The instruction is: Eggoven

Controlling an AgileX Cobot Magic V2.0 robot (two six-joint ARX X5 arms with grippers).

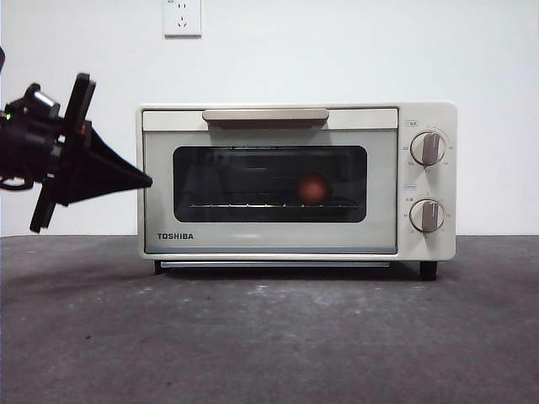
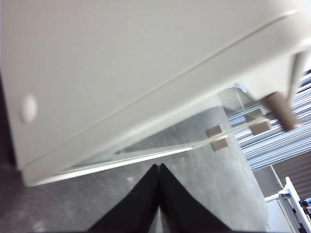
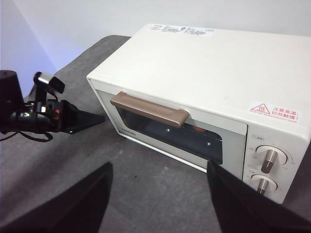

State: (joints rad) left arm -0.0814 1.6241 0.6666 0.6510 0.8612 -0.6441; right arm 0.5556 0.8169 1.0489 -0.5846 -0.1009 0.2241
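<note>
Front view shows the cream TOSHIBA toaster oven (image 1: 296, 180) with its door shut and the egg (image 1: 313, 188) already on the rack behind the dark glass, so the job looks all but done. The left gripper (image 1: 145, 179), jaws pressed together and empty, sits just beside the oven's side wall. The right gripper (image 3: 160, 194) hangs partly open above the table, well apart from the oven.

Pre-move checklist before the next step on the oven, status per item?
1. Egg inside toaster oven, on the rack: ok.
2. Door shut, handle up: ok.
3. Left gripper shut, tip by the oven's side wall; contact: cannot tell.
4. Right gripper open, hanging above the table in front of the oven, clear of it: ok.
5. Upper knob and lower knob settings: cannot tell.
</note>
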